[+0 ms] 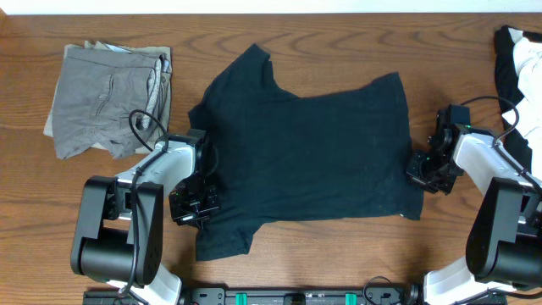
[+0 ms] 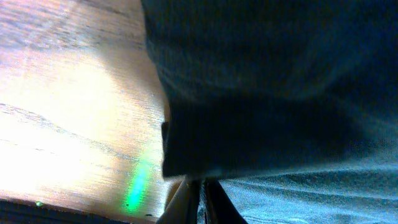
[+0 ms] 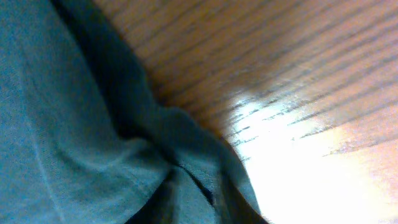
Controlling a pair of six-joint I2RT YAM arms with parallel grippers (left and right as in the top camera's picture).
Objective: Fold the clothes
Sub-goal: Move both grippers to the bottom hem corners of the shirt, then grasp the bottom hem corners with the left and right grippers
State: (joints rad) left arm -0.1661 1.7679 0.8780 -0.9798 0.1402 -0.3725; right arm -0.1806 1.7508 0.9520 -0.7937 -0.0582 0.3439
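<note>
Since the T-shirt [image 1: 309, 152], flat mid-frame on the counter [image 1: 339, 250], is limp and light, take its edges: left gripper [image 1: 196, 207] pinches the left edge; the right gripper's state at the right edge is unclear.

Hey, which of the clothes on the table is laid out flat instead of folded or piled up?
The dark navy T-shirt at the centre; the grey shorts lie folded at left, the black-and-white garments heaped at right.

The T-shirt [image 1: 313, 152] I handle is plain navy-black; the shorts [image 1: 106, 97] grey, khaki-trimmed; the garments [image 1: 518, 59] at the right edge black and white; the table [image 1: 356, 34] brown woodgrain.
</note>
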